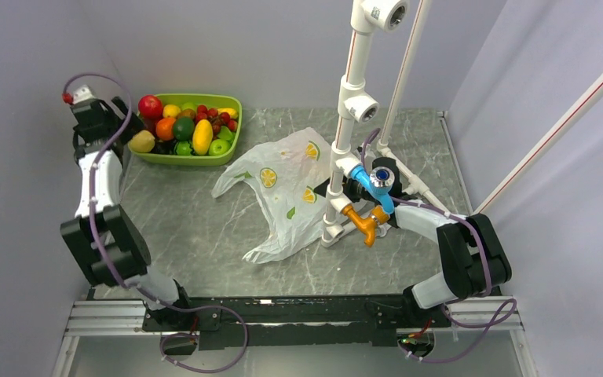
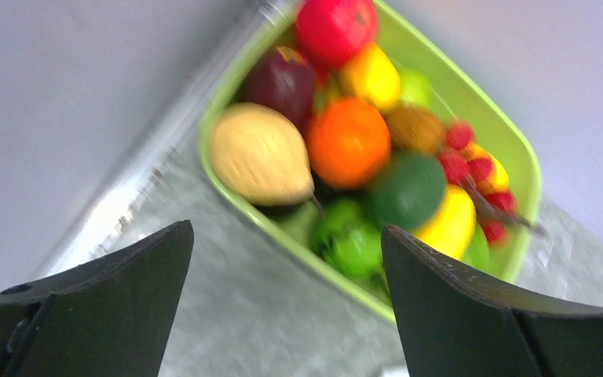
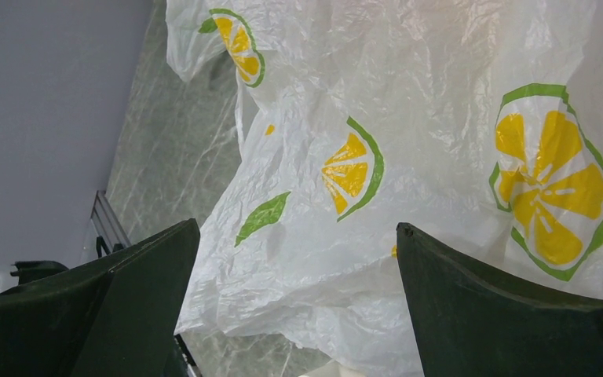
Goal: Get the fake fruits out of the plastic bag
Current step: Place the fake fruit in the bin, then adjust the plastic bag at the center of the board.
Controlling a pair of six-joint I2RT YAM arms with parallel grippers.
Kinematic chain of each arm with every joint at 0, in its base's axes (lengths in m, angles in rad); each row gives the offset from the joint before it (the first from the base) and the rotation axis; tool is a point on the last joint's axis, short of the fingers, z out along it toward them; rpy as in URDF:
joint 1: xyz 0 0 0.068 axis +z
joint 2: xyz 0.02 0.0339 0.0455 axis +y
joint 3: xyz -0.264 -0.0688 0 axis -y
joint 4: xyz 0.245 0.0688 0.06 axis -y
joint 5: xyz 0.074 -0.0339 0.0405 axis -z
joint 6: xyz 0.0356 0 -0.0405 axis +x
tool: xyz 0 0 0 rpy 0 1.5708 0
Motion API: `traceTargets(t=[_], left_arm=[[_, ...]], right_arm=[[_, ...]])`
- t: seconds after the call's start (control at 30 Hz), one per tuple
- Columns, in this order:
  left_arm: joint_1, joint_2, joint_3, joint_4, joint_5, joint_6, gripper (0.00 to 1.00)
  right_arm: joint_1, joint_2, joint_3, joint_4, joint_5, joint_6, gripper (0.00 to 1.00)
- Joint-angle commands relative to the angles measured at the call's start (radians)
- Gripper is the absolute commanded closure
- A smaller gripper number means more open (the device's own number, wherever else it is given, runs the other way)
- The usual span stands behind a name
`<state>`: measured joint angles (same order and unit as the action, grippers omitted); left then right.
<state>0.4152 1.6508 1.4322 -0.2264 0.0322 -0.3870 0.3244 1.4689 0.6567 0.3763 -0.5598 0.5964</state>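
The plastic bag (image 1: pixel 286 192) lies crumpled and flat in the middle of the table, and no fruit bulges in it. It also fills the right wrist view (image 3: pixel 408 141). The fake fruits sit in the lime-green tray (image 1: pixel 232 102): a red apple (image 1: pixel 150 106) (image 2: pixel 335 27), a dull yellow round fruit (image 1: pixel 142 141) (image 2: pixel 261 155) and a long yellow fruit (image 1: pixel 202 136) (image 2: pixel 449 224). My left gripper (image 1: pixel 129 132) (image 2: pixel 284 228) hangs open and empty just outside the tray's near left corner. My right gripper (image 1: pixel 338 187) (image 3: pixel 296 225) is open at the bag's right edge, holding nothing.
A white pipe stand (image 1: pixel 347 118) with blue and orange fittings rises at the bag's right side, right in front of my right wrist. The tray also holds an orange (image 2: pixel 349 141), a dark maroon apple (image 2: pixel 283 78), green fruits and small strawberries. Grey walls close in the left, back and right.
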Motion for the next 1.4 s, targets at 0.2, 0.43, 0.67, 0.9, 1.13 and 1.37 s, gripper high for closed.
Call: traceTargets(t=[0.2,0.43,0.67,0.9,1.13,1.37], left_arm=[[-0.31,-0.448,-0.615,0.216,0.407,-0.151,0.13],[-0.68,-0.553,-0.894,0.443,0.457,-0.21,0.11],[-0.871,-0.379,-0.933,0.58,0.479,-0.298,0.19],[-0.927,-0.152,-0.854,0.653,0.384,-0.377,0.34],[-0.97,0.038,-0.781,0.977,0.433,-0.552,0.65],[-1.07,0.133,-0.591,1.111,0.255,-0.54,0.93]], right_arm=[[0.005,-0.005,0.013,0.024,0.019,0.006,0.01],[0.008,-0.045,0.014,-0.02,0.045,-0.017,0.01],[0.017,-0.053,0.018,-0.026,0.035,-0.017,0.01],[0.019,-0.067,0.017,-0.038,0.055,-0.021,0.01],[0.019,-0.103,0.038,-0.118,0.146,-0.025,0.01],[-0.004,-0.207,0.091,-0.336,0.396,0.045,0.04]])
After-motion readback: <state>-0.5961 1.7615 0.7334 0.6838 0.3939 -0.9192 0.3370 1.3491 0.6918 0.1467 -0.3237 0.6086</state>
